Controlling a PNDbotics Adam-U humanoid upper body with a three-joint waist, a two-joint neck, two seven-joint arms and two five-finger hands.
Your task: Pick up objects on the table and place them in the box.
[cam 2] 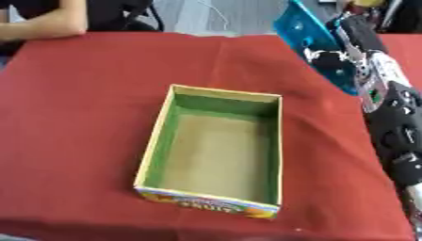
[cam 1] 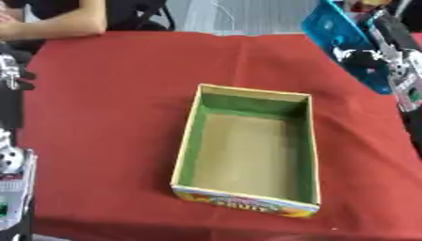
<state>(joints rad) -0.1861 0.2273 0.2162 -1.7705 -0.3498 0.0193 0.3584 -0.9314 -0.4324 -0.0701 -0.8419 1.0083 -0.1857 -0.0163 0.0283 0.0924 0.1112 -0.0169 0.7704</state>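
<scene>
An open cardboard box (cam 1: 186,141) with green inner walls and a printed front stands in the middle of the red table; nothing shows inside it. At the upper right my right hand (cam 2: 328,59) is shut on a flat blue object (cam 2: 298,27), which it holds tilted on edge above the table's far right side, behind and to the right of the box. My left hand (cam 1: 9,70) shows only in part at the left edge of the left eye view, well away from the box.
The red cloth (cam 1: 107,117) covers the whole table, its front edge just below the box. My right forearm (cam 2: 397,127) runs down the right edge. Part of my left arm (cam 1: 12,183) sits at the lower left corner.
</scene>
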